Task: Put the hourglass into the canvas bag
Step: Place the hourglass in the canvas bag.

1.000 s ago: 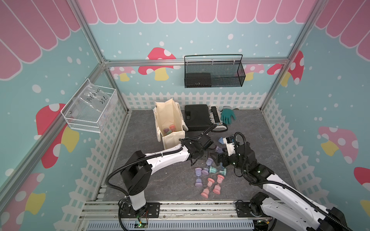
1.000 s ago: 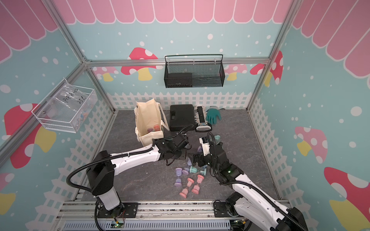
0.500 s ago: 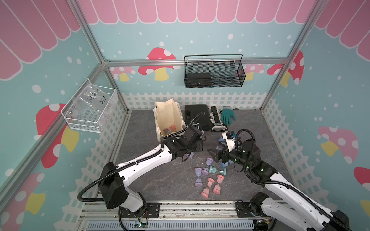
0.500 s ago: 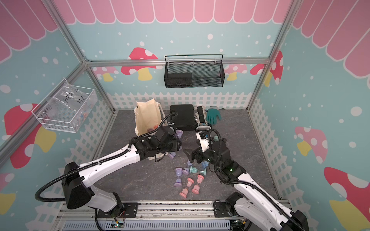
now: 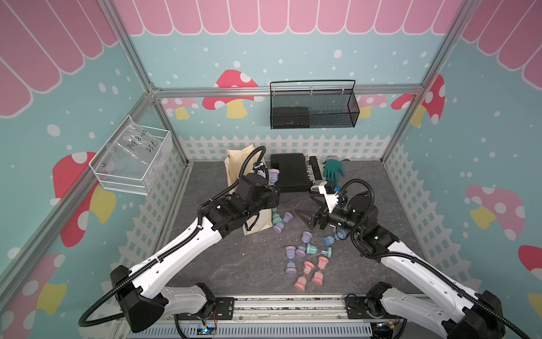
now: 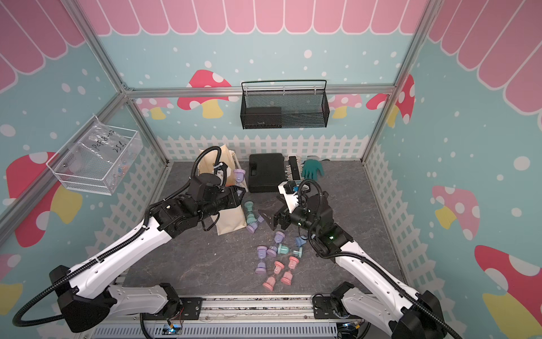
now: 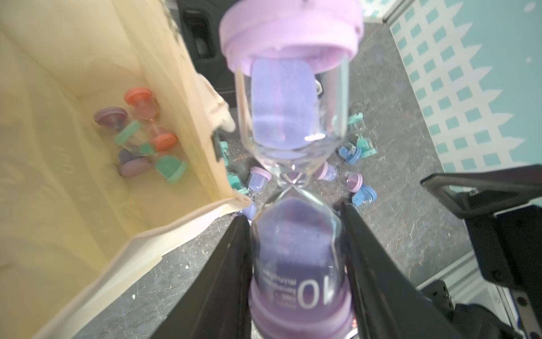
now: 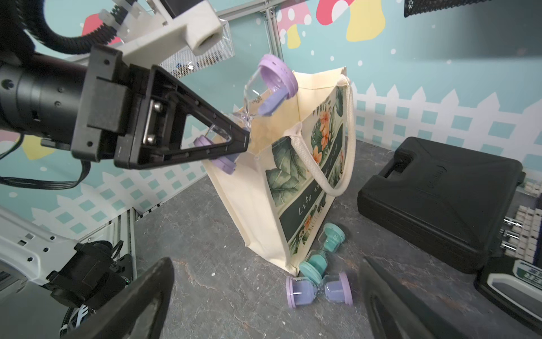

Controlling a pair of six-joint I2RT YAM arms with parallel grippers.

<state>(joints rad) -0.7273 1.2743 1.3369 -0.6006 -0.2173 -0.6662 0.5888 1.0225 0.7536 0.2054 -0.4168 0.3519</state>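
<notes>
- The left gripper (image 7: pixel 296 234) is clamped on one bulb of a purple hourglass (image 8: pixel 272 85), holding it tilted up at the top rim of the canvas bag (image 8: pixel 255 205), just beside the open mouth.
- The bag stands upright, and several loose hourglasses (image 7: pixel 140 138) lie on its bottom.
- The right gripper (image 5: pixel 310 210) hangs near the bag's printed side, jaws spread wide and empty.
- A teal hourglass (image 8: pixel 325 246) lies at the bag's foot.

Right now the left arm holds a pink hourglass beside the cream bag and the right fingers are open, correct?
Not quite: the hourglass is purple, not pink, as the left wrist view shows. The left fingers do hold it beside the canvas bag, and the right fingers are open.
</notes>
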